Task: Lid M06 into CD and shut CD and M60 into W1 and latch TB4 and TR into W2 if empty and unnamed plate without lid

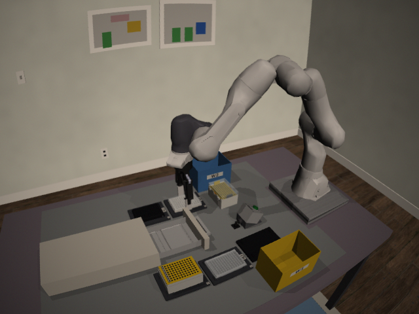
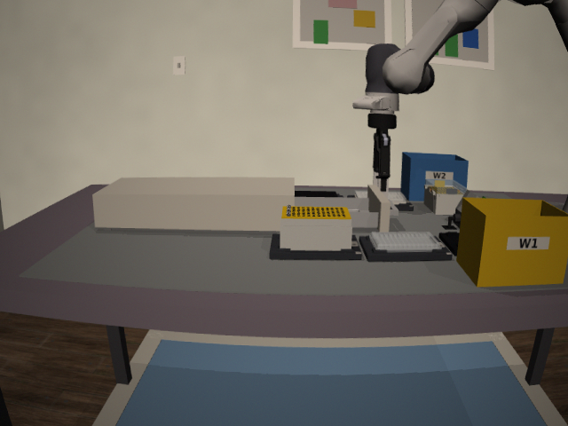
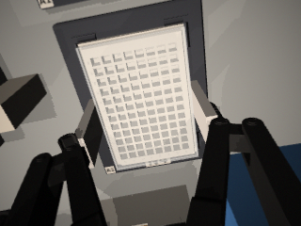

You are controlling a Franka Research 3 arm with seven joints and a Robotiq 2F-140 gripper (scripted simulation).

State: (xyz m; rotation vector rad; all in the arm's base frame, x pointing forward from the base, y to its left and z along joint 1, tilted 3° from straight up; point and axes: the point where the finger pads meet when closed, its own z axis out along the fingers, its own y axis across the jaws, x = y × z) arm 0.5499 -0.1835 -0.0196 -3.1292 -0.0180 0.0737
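My gripper (image 1: 186,199) reaches straight down at the back of the deck. Its fingers are shut on the long sides of the white assay plate (image 1: 181,203), which sits in its dark nest. In the wrist view the pads (image 3: 146,120) press both sides of the plate (image 3: 141,94); a thin rim frames its wells. The clear assay plate (image 1: 226,263) lies in a front nest beside the yellow bin W1 (image 1: 287,258). The cooler CD (image 1: 97,253) has its drawer (image 1: 175,236) pulled out and empty. Tip box TB4 (image 1: 222,192) stands by the blue bin W2 (image 1: 211,170).
The tip rack TR (image 1: 181,273) sits front left; a few tips show at one corner (image 2: 287,209). A dark nest (image 1: 148,210) lies left of the white plate, another (image 1: 256,241) behind W1. The green key DONE (image 1: 255,207) sits on a grey block.
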